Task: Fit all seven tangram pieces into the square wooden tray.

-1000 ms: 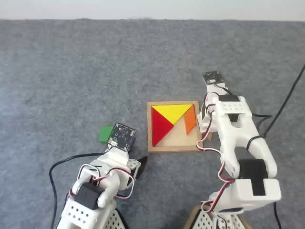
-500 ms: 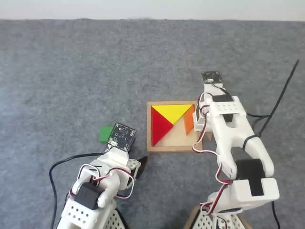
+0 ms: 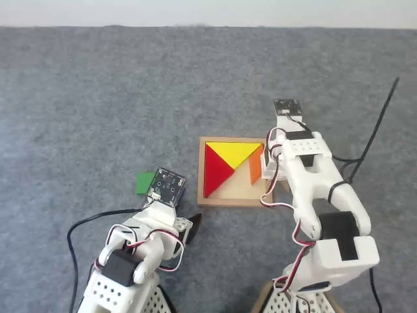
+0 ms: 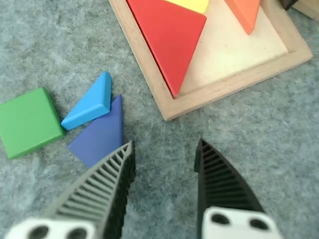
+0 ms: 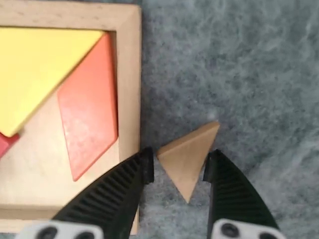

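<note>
A small wooden triangle (image 5: 188, 152) is seen on the table (image 5: 249, 74) just beside the tray (image 5: 128, 74), flanked by the spread, empty right fingers (image 5: 119, 186). Probably light, rigid and smooth, it is best pinched across two edges.

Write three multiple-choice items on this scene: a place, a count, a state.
1. The plain wooden triangle lies: A) inside the tray; B) on the carpet beside the tray, between the right gripper's fingers; C) stacked on another piece.
2. Pieces in the tray: A) three; B) five; C) seven.
3. The left gripper's fingers are: A) open; B) shut on a piece; C) shut, empty.
B: it lies outside the tray's wall. A: the red piece, the yellow piece and the orange piece. A: a gap shows between them.
</note>
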`<control>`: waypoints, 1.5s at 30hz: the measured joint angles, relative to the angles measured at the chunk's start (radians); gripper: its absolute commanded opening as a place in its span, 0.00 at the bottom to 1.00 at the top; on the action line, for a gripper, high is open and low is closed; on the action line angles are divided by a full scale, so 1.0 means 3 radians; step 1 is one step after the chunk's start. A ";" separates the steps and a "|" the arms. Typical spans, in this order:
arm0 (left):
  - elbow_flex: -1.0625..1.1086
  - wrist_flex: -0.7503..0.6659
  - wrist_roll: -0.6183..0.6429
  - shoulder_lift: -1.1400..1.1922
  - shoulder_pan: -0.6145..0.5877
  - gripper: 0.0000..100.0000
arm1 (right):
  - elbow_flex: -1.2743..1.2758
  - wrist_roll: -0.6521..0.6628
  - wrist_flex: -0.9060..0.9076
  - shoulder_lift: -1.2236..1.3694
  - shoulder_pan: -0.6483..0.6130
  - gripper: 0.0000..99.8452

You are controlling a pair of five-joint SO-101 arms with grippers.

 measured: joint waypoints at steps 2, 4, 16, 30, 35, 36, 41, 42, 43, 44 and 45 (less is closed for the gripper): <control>0.0000 0.0000 0.0000 0.0000 0.0000 0.20 | 0.0000 -0.0010 0.0000 0.0000 0.0000 0.19; 0.0000 0.0000 0.0000 0.0000 0.0000 0.20 | 0.0000 -0.0020 0.0000 0.0000 0.0000 0.19; 0.0000 0.0000 0.0000 0.0000 0.0000 0.20 | 0.0005 -0.0005 0.0020 -0.0118 -0.0005 0.12; 0.0000 0.0000 0.0000 0.0000 0.0000 0.20 | -0.0061 0.0051 0.0496 -0.0880 -0.0476 0.12; 0.0000 0.0000 0.0000 0.0000 0.0000 0.20 | -0.0210 0.0036 0.0378 -0.0634 -0.0900 0.12; 0.0000 0.0000 0.0000 0.0000 0.0000 0.20 | -0.0256 -0.0020 0.0322 -0.0522 -0.0926 0.12; 0.0000 0.0000 0.0000 0.0000 0.0000 0.20 | -0.0506 -0.0179 0.0215 -0.0046 -0.1105 0.12; 0.0000 0.0000 0.0000 0.0000 0.0000 0.20 | -0.0537 -0.0179 0.0215 0.0015 -0.1141 0.12; 0.0000 0.0000 0.0000 0.0000 0.0000 0.20 | -0.0552 -0.0189 0.0205 0.0066 -0.1166 0.12; 0.0000 0.0000 0.0000 0.0000 0.0000 0.20 | -0.0557 -0.0189 0.0189 0.0087 -0.1181 0.12; 0.0000 0.0000 0.0000 0.0000 0.0000 0.20 | -0.0578 -0.0189 0.0184 0.0123 -0.1187 0.12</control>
